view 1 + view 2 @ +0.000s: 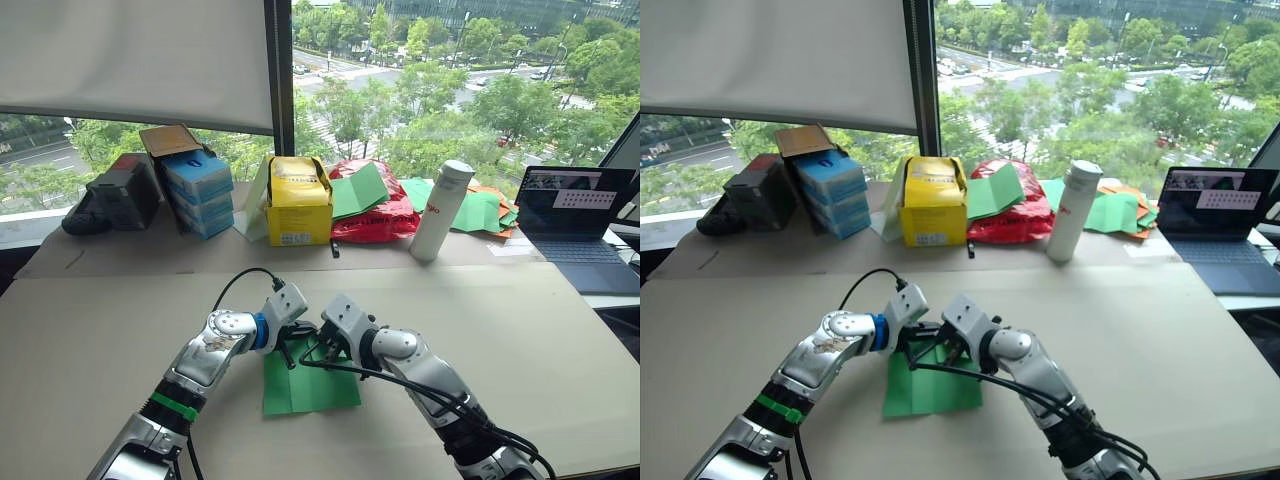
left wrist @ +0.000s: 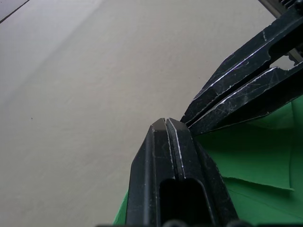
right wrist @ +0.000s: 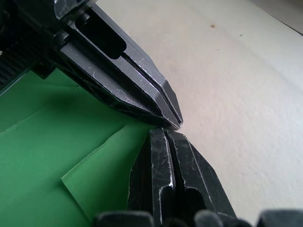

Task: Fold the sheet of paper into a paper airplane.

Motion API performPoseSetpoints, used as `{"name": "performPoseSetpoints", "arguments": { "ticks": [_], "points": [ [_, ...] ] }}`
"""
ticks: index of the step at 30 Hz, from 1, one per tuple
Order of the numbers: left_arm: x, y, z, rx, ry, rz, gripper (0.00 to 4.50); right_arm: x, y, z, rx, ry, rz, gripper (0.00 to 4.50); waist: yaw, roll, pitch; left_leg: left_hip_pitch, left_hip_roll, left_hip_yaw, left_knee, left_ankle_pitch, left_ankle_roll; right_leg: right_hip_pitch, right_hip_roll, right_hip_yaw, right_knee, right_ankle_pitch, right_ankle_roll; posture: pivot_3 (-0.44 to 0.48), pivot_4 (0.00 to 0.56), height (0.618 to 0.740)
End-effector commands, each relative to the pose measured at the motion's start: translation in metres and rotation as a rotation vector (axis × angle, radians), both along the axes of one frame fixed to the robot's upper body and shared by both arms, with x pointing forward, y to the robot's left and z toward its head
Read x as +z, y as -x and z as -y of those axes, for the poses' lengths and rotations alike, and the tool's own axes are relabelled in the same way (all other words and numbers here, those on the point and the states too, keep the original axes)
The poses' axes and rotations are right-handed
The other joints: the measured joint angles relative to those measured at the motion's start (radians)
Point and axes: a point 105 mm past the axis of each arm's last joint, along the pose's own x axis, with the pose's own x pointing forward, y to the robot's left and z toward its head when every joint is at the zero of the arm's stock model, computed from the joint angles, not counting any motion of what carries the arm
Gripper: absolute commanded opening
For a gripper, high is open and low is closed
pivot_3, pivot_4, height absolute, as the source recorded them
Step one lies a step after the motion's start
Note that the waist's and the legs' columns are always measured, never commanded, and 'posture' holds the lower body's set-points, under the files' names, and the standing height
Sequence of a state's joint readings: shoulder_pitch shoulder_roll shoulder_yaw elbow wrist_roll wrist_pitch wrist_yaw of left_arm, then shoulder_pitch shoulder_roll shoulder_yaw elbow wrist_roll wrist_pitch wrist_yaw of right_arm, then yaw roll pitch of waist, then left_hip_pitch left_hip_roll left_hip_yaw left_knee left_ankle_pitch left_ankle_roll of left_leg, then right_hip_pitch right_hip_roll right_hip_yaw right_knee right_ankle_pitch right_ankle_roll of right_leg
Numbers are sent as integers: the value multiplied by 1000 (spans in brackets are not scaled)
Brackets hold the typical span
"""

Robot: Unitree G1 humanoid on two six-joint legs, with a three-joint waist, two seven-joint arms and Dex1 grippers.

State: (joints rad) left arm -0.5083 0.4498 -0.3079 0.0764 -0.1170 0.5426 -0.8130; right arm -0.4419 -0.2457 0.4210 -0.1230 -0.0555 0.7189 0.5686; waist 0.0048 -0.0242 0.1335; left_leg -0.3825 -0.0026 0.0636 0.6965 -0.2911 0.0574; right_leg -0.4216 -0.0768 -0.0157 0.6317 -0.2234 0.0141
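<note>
Along the far edge of the bench [image 1: 560, 360], going from left to right, sit a dark bag [image 1: 110, 200], a stack of blue boxes [image 1: 198, 192] with a brown carton on top, a yellow box [image 1: 298, 200], a red plastic bag [image 1: 372, 210] with a green sheet leaning on it, a white bottle [image 1: 441, 211], a heap of green and orange sheets [image 1: 480, 210], and an open laptop [image 1: 578, 228].

Nearer, at the middle of the bench, the sheet of paper [image 1: 310, 385] lies mostly flat, bright green, with a crease running down it and a folded flap at its far edge. The left pincer [image 1: 297, 338] reaches in from the left and meets that far edge; in the left wrist view its two black fingers [image 2: 173, 156] are pressed together, tips at the paper's border. The right pincer [image 1: 322, 345] comes in from the right to the same spot, its fingers [image 3: 165, 156] likewise closed tight together. The two pincers' tips touch each other just above the folded edge of the paper. Whether either one actually pinches paper between its fingers cannot be told.
</note>
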Motion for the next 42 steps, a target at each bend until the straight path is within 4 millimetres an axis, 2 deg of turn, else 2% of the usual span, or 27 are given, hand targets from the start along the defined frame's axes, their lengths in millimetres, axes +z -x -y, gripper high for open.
{"name": "performPoseSetpoints", "arguments": {
  "ticks": [1, 42],
  "points": [
    [-10, 3, -9, 24, -37, -30, 0, -33, 15, 15, -22, 62, -135, 36, 1, 0, 0, 0, 0, 0, 0, 0, 0, 0, 0, 0, 0, 0, 0, 0, 150, 740],
    [-11, 3, -8, 16, -29, -35, 0, -56, 61, 70, -93, 169, -252, 36, 9, -2, -7, 0, 0, -1, 0, -1, 2, 2, -1, 1, -3, 0, 0, 0, 150, 740]
  ]
}}
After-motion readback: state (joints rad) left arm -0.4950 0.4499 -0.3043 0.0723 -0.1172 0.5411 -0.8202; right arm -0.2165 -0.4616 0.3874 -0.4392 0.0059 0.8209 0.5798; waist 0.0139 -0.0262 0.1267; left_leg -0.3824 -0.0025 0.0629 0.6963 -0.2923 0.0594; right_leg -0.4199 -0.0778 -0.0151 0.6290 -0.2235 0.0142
